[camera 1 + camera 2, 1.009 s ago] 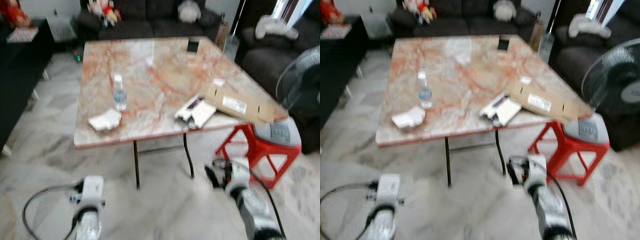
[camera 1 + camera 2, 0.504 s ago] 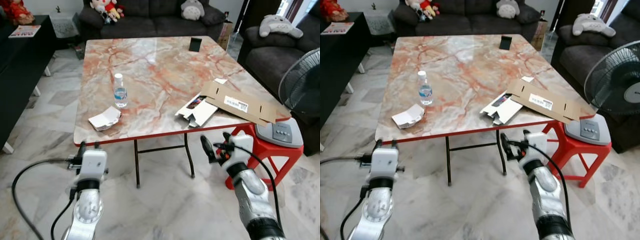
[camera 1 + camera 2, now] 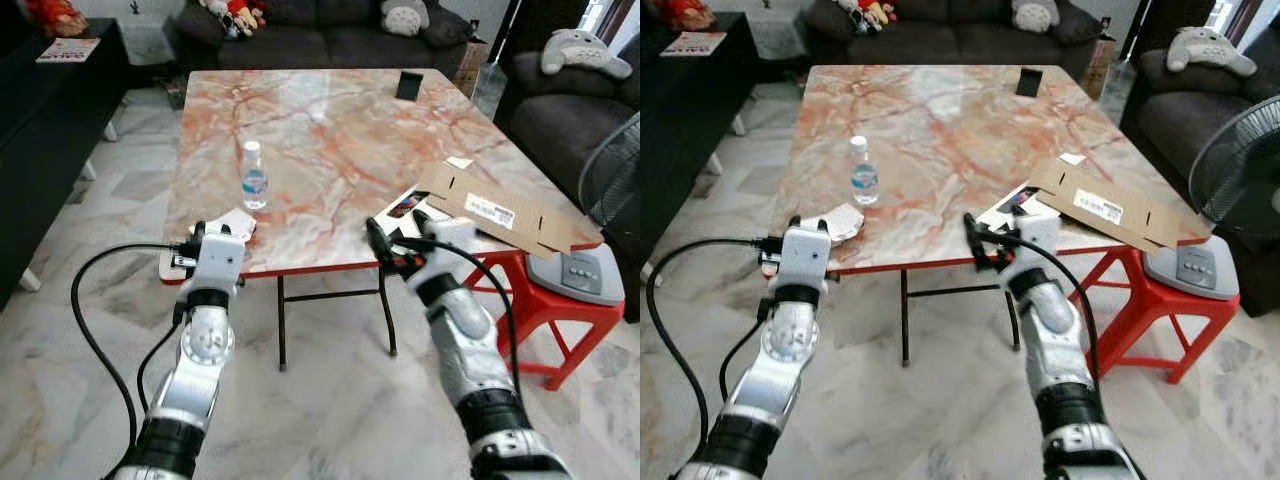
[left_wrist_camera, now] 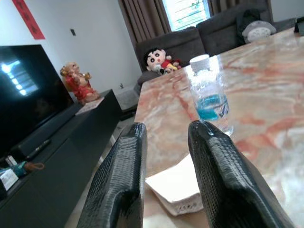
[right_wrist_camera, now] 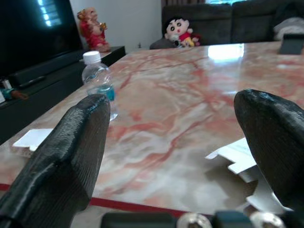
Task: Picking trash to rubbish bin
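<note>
both arms are up at the near edge of the marble table (image 3: 330,130), and that placing makes sense for a reach onto the top. the left gripper (image 4: 166,156) sits well above the table edge, fingers a little apart and holding nothing, lined up straight on the small white paper tray (image 4: 178,190) that lies near the front corner; that looks like the first bit of trash it means to take. just behind the tray stands the water bottle (image 3: 255,176), upright, cap on, a little water in it. the right gripper (image 3: 396,232) is spread wide and empty, close to the edge beside the flattened white carton (image 3: 1012,207). the big brown cardboard sheet (image 3: 500,208) lies partly over that carton and hangs off the table's right edge above the red stool (image 3: 545,310), where a fan base (image 3: 1190,270) rests. a dark phone-like thing (image 3: 408,85) lies at the far side. i can't spot a rubbish bin.

against half a second ago, the table edge is nearer in the frame, so the robot has closed in, and both arms are raised from about table height to well above it. the trash itself has not moved.
</note>
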Controlling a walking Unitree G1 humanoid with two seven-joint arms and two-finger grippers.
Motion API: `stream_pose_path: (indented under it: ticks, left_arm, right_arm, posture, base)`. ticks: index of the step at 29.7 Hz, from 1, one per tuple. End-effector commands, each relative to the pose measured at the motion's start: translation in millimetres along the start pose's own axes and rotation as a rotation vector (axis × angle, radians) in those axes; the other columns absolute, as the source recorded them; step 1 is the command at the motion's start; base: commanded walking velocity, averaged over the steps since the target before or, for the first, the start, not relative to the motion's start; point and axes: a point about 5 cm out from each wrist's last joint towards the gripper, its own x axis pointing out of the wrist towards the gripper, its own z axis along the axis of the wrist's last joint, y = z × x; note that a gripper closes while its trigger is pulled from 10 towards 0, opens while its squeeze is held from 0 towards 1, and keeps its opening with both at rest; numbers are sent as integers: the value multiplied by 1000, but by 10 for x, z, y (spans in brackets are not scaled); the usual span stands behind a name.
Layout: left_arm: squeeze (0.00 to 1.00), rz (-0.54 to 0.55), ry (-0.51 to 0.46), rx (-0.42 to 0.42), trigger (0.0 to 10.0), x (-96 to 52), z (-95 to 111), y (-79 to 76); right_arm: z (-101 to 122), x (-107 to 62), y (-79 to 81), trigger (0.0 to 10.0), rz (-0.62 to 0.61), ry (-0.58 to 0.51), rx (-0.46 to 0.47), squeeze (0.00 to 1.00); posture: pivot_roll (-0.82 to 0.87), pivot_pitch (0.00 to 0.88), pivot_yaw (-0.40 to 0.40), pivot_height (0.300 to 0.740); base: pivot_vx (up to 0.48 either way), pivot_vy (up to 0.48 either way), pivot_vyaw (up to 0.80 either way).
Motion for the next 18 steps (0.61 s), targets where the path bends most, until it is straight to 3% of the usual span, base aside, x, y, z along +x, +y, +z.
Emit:
stream_pose_path:
  ticks: [1, 4, 8, 18]
  left_arm:
    - [0, -16, 13, -14, 10000, -1, 16, -57]
    - [0, -29, 15, -15, 10000, -16, 29, -86]
    - [0, -31, 18, -16, 10000, -17, 20, -93]
    - [0, -20, 44, -7, 10000, 6, -38, -94]
  right_arm:
    - [43, -11, -39, 10000, -12, -9, 0, 0]
    - [37, -24, -8, 10000, 3, -4, -13, 0]
    - [37, -22, -6, 10000, 0, -4, -14, 0]
    - [24, 8, 35, 10000, 8, 8, -3, 0]
  posture:
    - [-5, 40, -85, 740]
    - [-5, 40, -85, 740]
    - [-1, 41, -88, 740]
    - [-1, 40, -88, 740]
  base:
    - [0, 0, 0]
    - [0, 0, 0]
    - [120, 0, 666]
    - [256, 0, 0]
